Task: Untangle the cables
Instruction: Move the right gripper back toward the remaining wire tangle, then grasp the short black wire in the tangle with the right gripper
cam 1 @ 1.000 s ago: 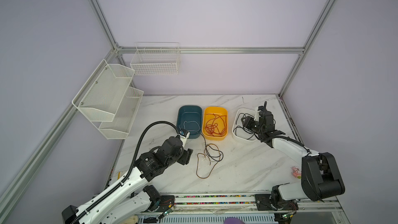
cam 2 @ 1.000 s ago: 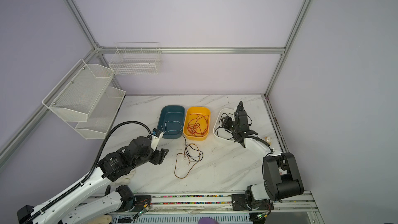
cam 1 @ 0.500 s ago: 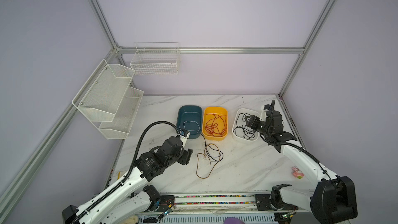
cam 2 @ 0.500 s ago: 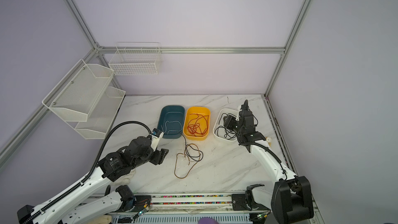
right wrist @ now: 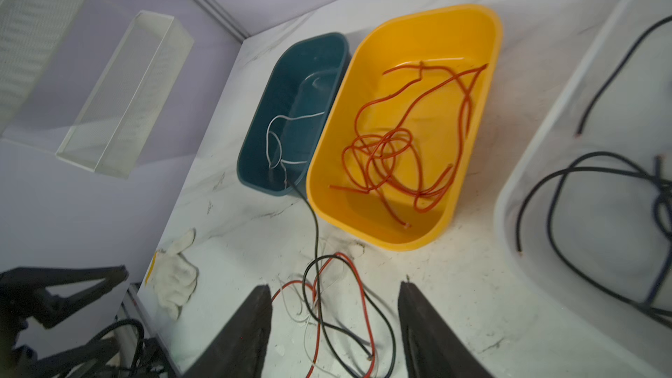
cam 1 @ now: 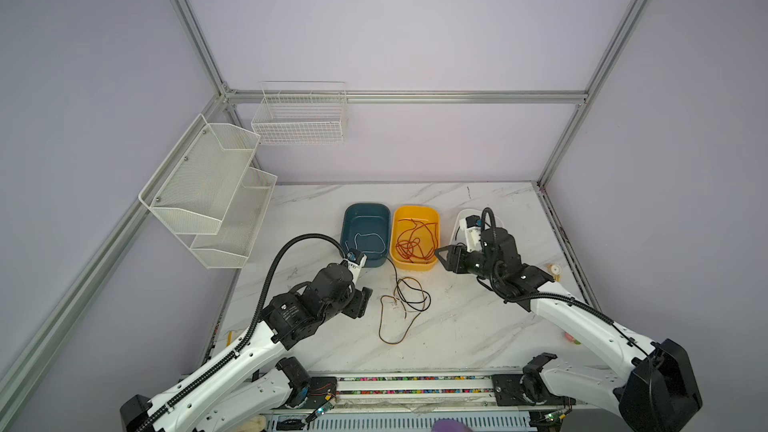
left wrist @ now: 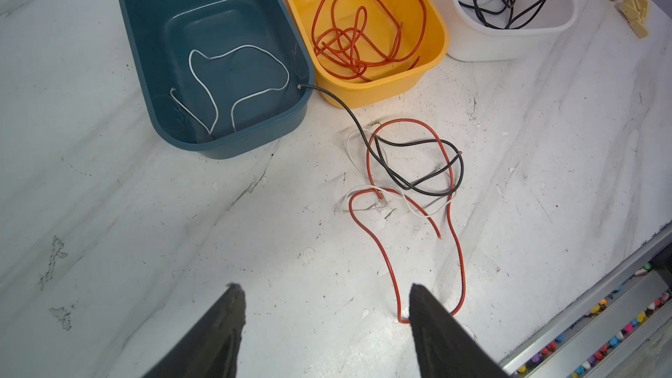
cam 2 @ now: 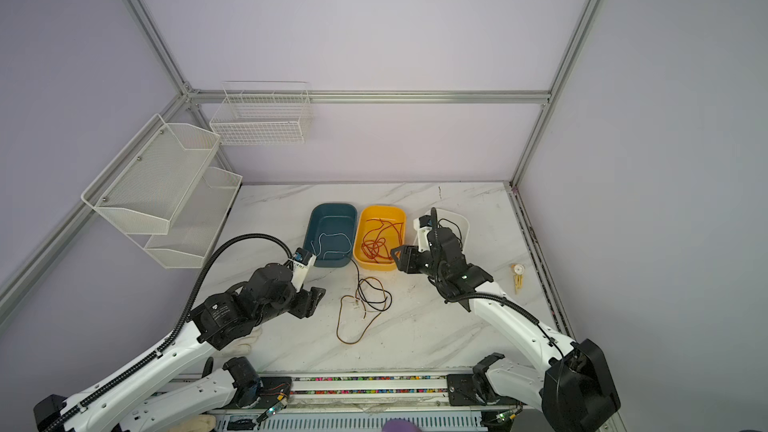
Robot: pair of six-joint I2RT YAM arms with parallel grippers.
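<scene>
In both top views the loose cables lie tangled on the table between the arms, in front of the teal bin and yellow bin, their long axis running from the bins toward the table's front edge. The left gripper hovers just beside the tangle; the right gripper hangs by the yellow bin's near corner, the white bin behind it. A white label on the left arm is too small to read. From the left wrist, the left gripper's jaws stand apart and empty; a black cable stretches from the tangle up to the teal bin's rim, and a red cable loops long toward the gripper. From the right wrist, the right gripper's jaws are spread, holding nothing, the tangle seen between them; a white glove lies at the table edge
</scene>
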